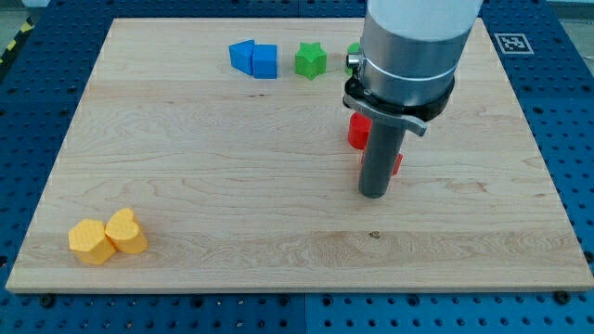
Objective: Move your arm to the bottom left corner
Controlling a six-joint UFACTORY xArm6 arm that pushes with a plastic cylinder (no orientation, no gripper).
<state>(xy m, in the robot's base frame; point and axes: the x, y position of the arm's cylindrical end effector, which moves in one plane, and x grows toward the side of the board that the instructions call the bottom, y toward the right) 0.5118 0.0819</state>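
Since my tip (pixel 373 193) stands right of the table's (pixel 186 139) centre, just in front of 2 red blocks (pixel 358 131), the move seems barely begun. No pincer here. Next: slide toward the bottom-left corner, stopping short of 2 yellow blocks (pixel 108 237).

robotics lab, wooden counter (pixel 186 186) on blue perforated mounting base (pixel 566 111), fiducial marker (pixel 510 42) at top right, hazard-striped tape (pixel 11 51) at left

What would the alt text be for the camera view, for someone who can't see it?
My tip rests right of centre on a wooden board, beside partly hidden red blocks. Two yellow blocks sit bottom left; two blue blocks and a green star line the top.
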